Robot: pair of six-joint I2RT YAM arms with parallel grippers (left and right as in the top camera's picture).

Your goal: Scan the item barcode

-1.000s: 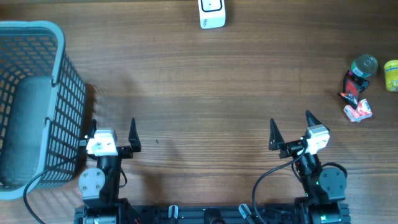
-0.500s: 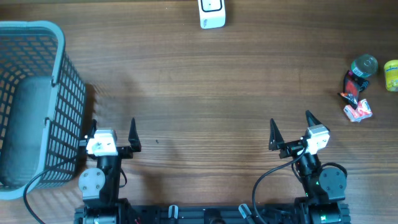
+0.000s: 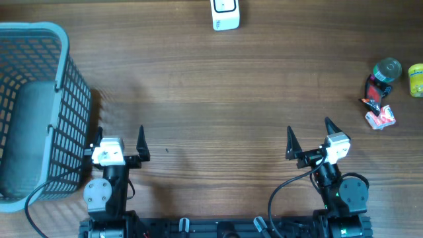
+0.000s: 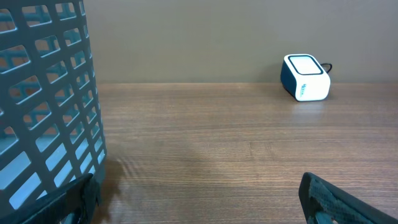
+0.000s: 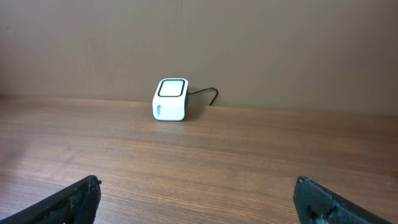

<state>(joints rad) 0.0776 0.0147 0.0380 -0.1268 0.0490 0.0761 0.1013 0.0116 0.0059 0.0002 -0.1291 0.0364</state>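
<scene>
A white barcode scanner [image 3: 225, 14] stands at the table's far edge; it also shows in the left wrist view [image 4: 305, 78] and the right wrist view [image 5: 170, 99]. Several small items lie at the far right: a green-capped bottle [image 3: 386, 70], a yellow item [image 3: 416, 79], a black-and-red packet [image 3: 374, 91] and a red-and-white packet [image 3: 381, 118]. My left gripper [image 3: 119, 137] stands open near the front left, nothing between its fingers. My right gripper [image 3: 310, 132] is open at the front right, also empty, well short of the items.
A grey-blue mesh basket [image 3: 34, 106] fills the left side, close beside the left gripper; its wall [image 4: 43, 93] looms in the left wrist view. The scanner's cable [image 5: 205, 93] trails behind it. A plain wall rises behind the table.
</scene>
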